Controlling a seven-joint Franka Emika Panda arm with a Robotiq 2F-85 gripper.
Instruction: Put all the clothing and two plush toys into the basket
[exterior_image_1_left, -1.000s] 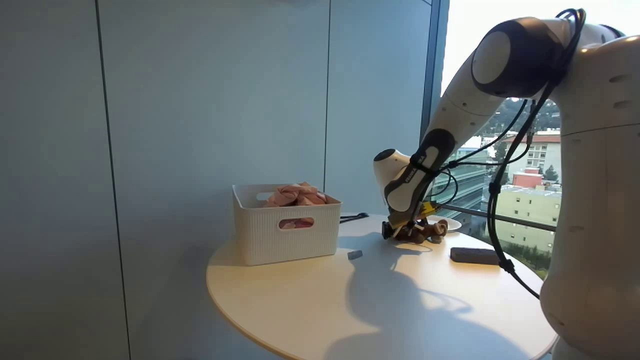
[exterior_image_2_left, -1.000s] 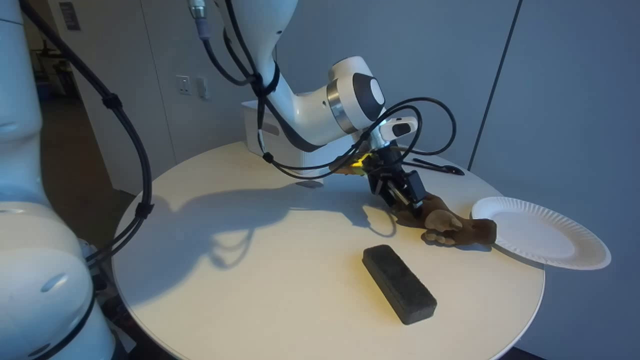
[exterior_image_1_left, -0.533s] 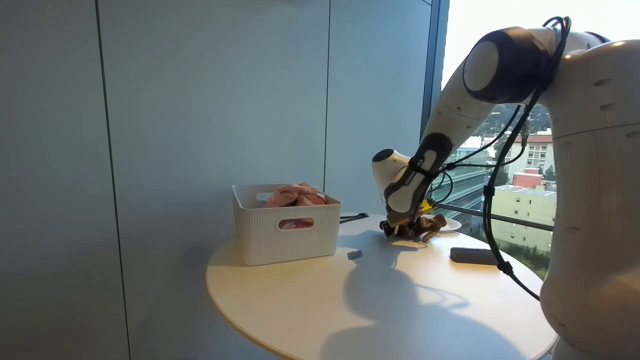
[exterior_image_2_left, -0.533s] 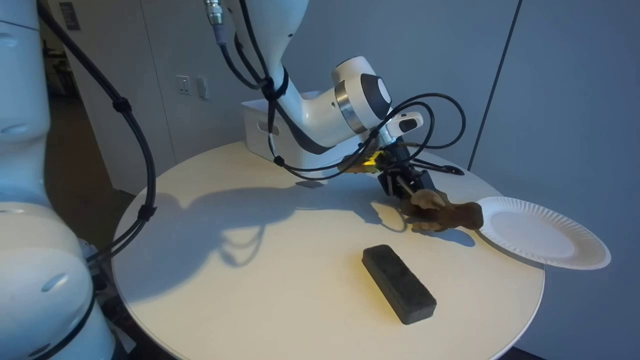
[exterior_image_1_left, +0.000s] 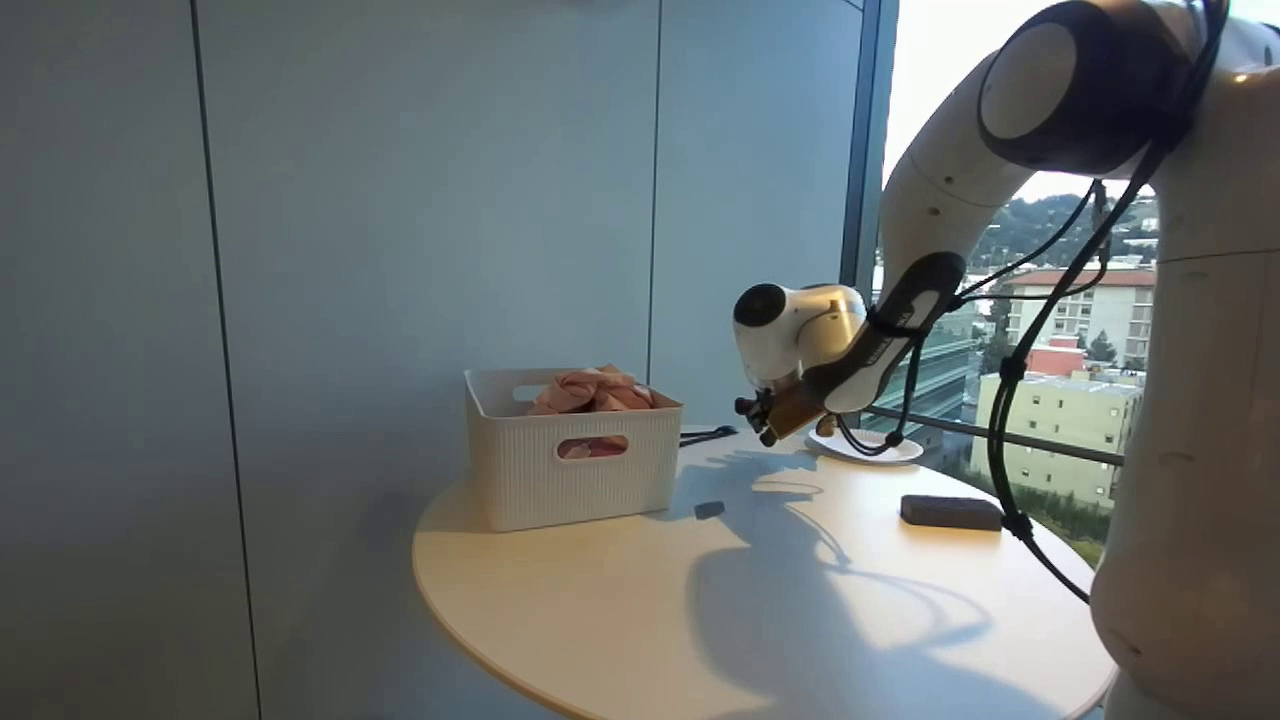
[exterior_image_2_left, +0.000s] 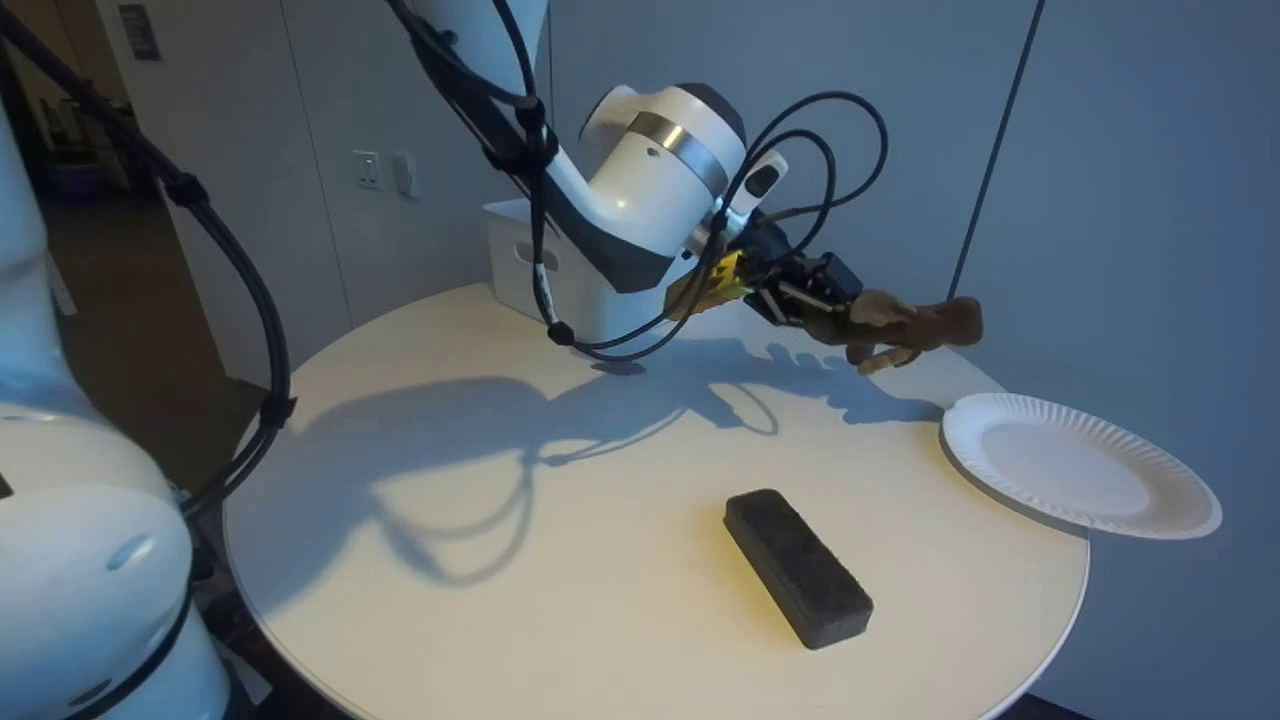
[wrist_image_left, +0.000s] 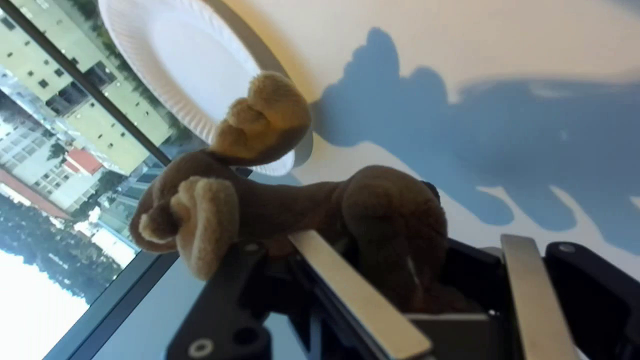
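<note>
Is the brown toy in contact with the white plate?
Apart. In an exterior view, the tool holds the brown toy up, and tabletop shows between it and the white plate; the wrist view only overlaps them.

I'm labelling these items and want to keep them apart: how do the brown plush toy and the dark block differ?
The plush toy is brown with tan patches; the block is plain dark grey. The plush toy is rounded and irregular, while the block is a straight-edged oblong. The plush toy is held above the table by the gripper; the block lies flat on the table. Both are outside the basket.
</note>
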